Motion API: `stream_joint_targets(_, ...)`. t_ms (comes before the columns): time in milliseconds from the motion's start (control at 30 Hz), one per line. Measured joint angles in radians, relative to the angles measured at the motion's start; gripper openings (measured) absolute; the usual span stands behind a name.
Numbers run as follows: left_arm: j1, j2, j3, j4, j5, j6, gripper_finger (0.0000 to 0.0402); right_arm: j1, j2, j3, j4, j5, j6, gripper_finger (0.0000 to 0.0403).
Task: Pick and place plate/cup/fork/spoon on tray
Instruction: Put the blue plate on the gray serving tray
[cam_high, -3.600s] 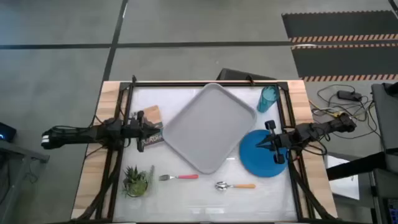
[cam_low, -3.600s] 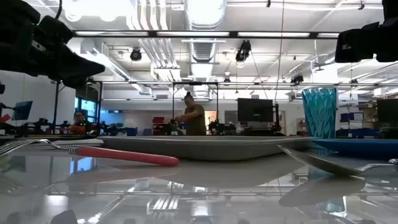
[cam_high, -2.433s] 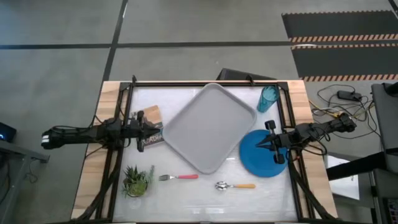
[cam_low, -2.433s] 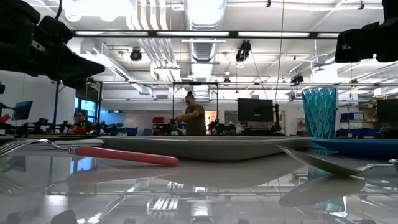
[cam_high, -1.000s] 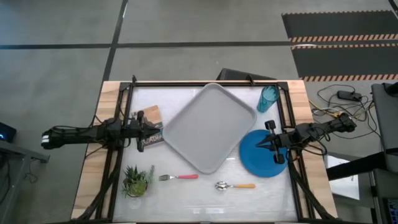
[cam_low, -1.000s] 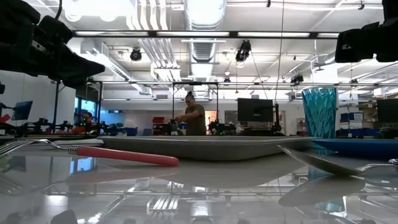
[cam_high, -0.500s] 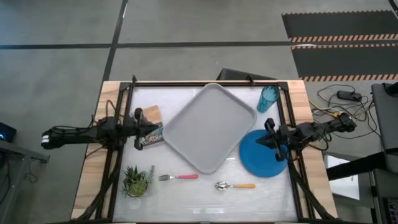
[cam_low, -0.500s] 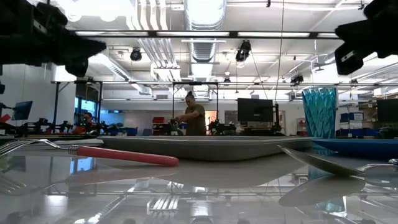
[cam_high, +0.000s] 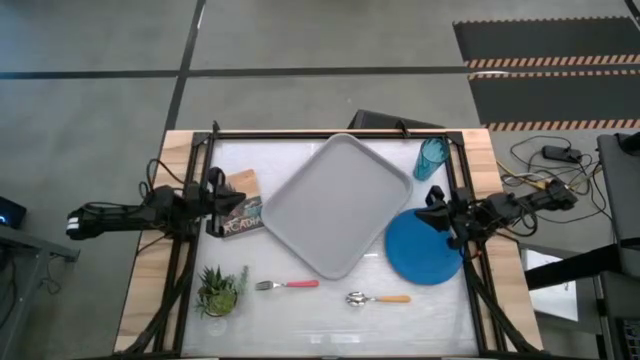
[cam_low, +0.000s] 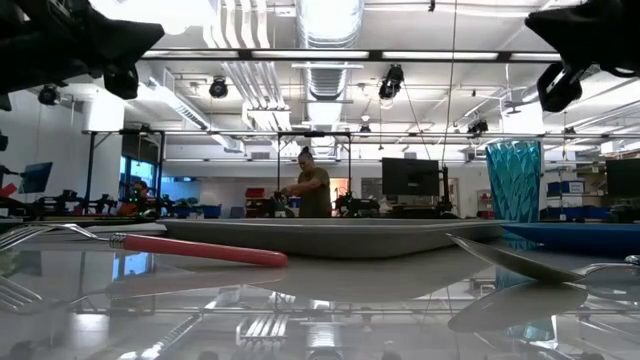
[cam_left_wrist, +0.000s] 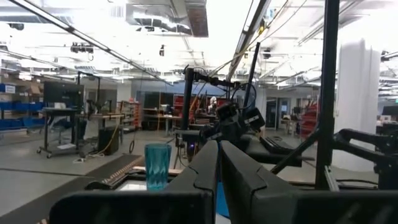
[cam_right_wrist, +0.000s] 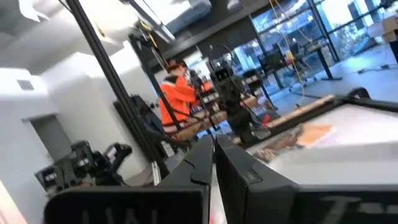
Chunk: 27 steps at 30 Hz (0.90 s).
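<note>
— Anything in the tray?
— Nothing. Sits bare mid-table, turned diagonally, long axis running from the far right corner toward the near left. Seen edge-on in the low view as a flat grey slab.

— And the cup?
— Standing upright by the far right corner of the table, just off the tray's far right corner, apart from it. Looks hollow, though hard to be sure from above.

— Plate?
— Flat on the table right of the tray, beside the tray's right edge, close to the right rail. Not on the tray.

— Room near the front?
— Open glass strip along the near edge, holding only 2 utensils and a small potted plant at the left. Fork lying left-right, metal head to the left, pink handle to the right, just off the tray's near corner. Spoon also left-right, bowl to the left, orange handle to the right, slightly nearer the front edge, apart from the fork.

— Left side?
— A printed card lying flat between the tray and the left rail.

— Arms?
— Left gripper raised at the table's left edge beside the card, fingers pressed together, holding nothing. Right gripper over the plate's far edge, fingers likewise closed, holding nothing.
</note>
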Motion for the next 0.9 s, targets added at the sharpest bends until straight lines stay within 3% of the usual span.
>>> stream_joint_targets(267,0.000,-0.001,0.000,0.105,0.001,-0.001,0.0000,0.000,0.200,0.000,0.332,0.000,-0.152,0.0009)
stream_joint_targets(467,-0.001,0.001,-0.002,0.106,0.011,-0.189,0.0000,0.000,0.248,0.000,0.369,0.000,-0.162,0.0009)
stream_joint_targets(900,0.000,0.034,-0.001,0.156,0.014,-0.230,0.0000,0.000,0.264,0.026,0.411,-0.011,-0.108,0.0009)
